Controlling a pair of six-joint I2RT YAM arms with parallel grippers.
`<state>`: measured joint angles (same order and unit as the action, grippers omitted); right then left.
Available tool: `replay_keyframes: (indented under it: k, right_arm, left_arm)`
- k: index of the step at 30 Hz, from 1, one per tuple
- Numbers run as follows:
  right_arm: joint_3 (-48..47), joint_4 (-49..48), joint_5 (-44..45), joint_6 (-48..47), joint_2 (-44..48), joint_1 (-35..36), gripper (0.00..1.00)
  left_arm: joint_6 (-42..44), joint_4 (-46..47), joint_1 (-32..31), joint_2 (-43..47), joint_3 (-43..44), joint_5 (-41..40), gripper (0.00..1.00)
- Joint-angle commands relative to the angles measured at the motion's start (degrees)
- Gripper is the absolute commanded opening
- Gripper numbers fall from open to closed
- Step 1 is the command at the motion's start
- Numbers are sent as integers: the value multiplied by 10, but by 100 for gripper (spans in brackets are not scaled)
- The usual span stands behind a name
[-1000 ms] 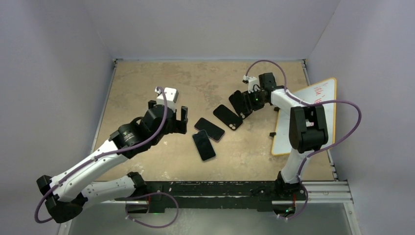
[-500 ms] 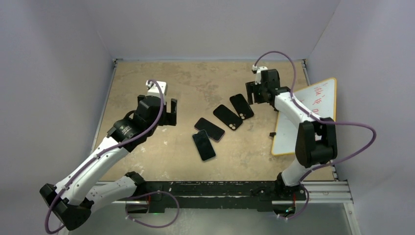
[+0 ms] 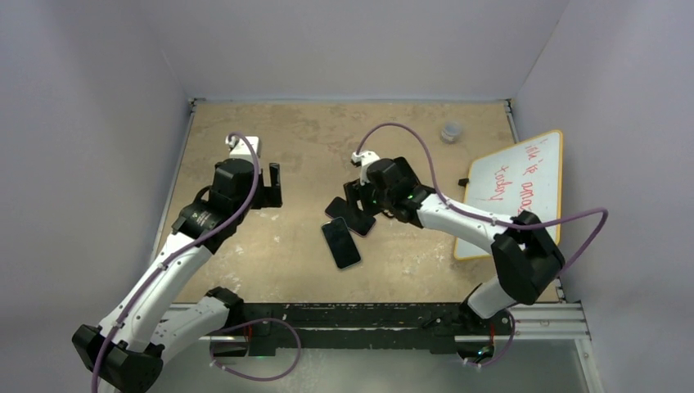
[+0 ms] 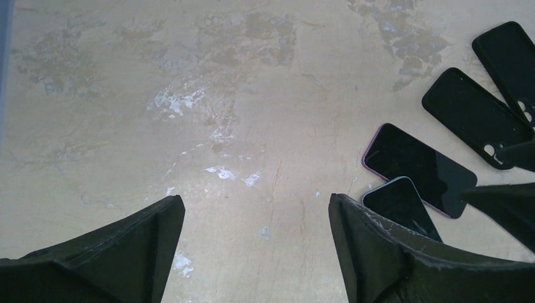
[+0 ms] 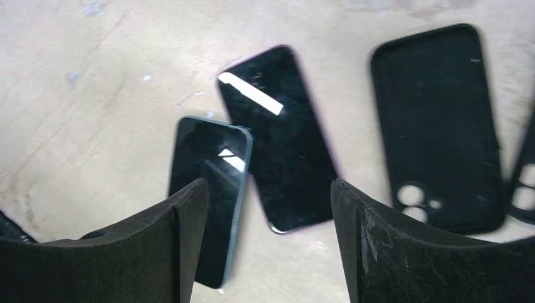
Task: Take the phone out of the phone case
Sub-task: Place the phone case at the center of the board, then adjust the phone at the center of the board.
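Two phones lie screen-up mid-table: a blue-edged phone (image 3: pixel 341 243) (image 5: pixel 208 183) (image 4: pixel 399 205) and a pink-edged phone (image 5: pixel 277 139) (image 4: pixel 419 169), which my right arm partly hides in the top view. Two empty black cases (image 5: pixel 435 126) (image 4: pixel 476 117) (image 4: pixel 511 57) lie to their right. My right gripper (image 3: pixel 354 208) (image 5: pixel 268 196) is open and empty, hovering above the far side of the pink-edged phone. My left gripper (image 3: pixel 266 188) (image 4: pixel 255 205) is open and empty over bare table, left of the phones.
A whiteboard (image 3: pixel 511 192) with red writing lies at the right edge, a small black item (image 3: pixel 464 182) by its left side. A small clear cup (image 3: pixel 451 130) stands at the back right. Grey walls enclose the table on three sides.
My right gripper has swung from the back right, leaving the cases, to above the pink-edged phone. My left gripper has drawn back to the left, away from the phones.
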<state>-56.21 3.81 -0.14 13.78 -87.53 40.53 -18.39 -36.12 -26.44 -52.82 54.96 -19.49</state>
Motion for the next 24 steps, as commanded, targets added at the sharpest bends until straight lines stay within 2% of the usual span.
replay_keyframes:
  k: [1,17,24]
  right_arm:
    - [-10,-49,-21,47,-34,39,73]
    - [-66,-40,-9,45,-149,111,72]
    - [-92,-28,-41,27,-164,132,71]
  left_arm:
    - [6,25,12,11,-6,14,88]
    - [7,29,23,23,-17,25,88]
    - [8,30,27,27,-19,29,88]
